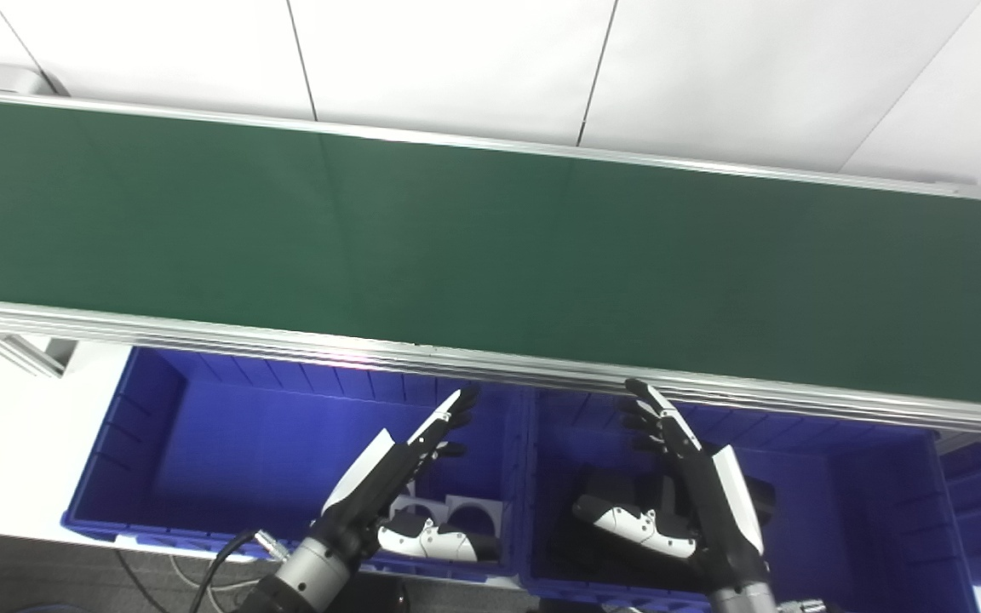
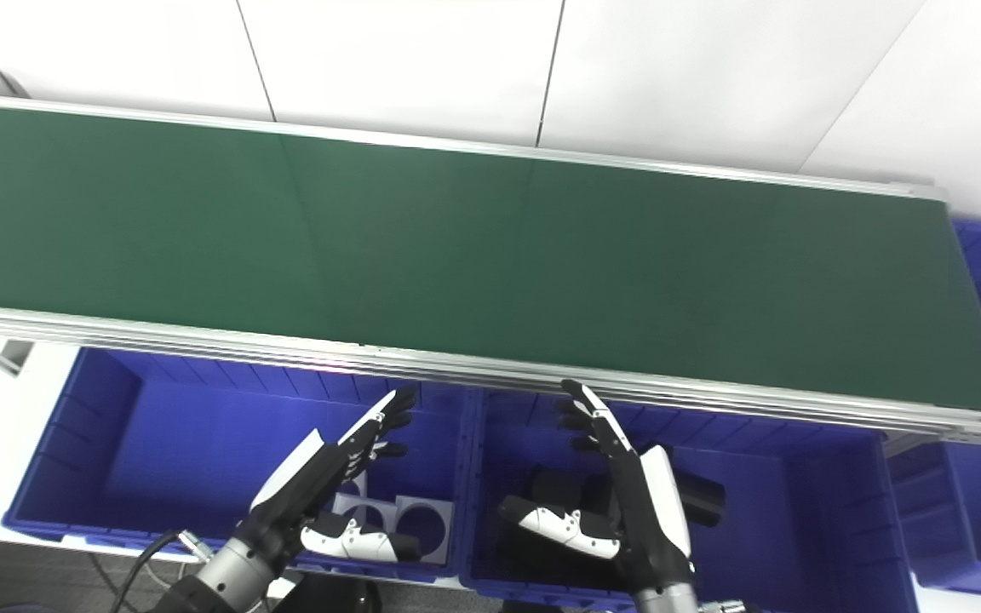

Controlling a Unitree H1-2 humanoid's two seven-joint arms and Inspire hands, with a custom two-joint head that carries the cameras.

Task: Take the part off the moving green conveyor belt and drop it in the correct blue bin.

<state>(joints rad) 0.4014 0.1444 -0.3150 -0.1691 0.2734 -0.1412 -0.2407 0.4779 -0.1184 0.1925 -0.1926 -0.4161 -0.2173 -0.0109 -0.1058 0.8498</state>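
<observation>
I see no part on the green conveyor belt (image 1: 473,247), so I cannot say its direction or long axis. My left hand (image 1: 392,477) and right hand (image 1: 695,485) hang with fingers spread and hold nothing, both just below the belt's near rail (image 1: 456,362). They are over the 2 blue bins (image 1: 201,443), which already contain parts. The belt beyond both hands is free.
</observation>
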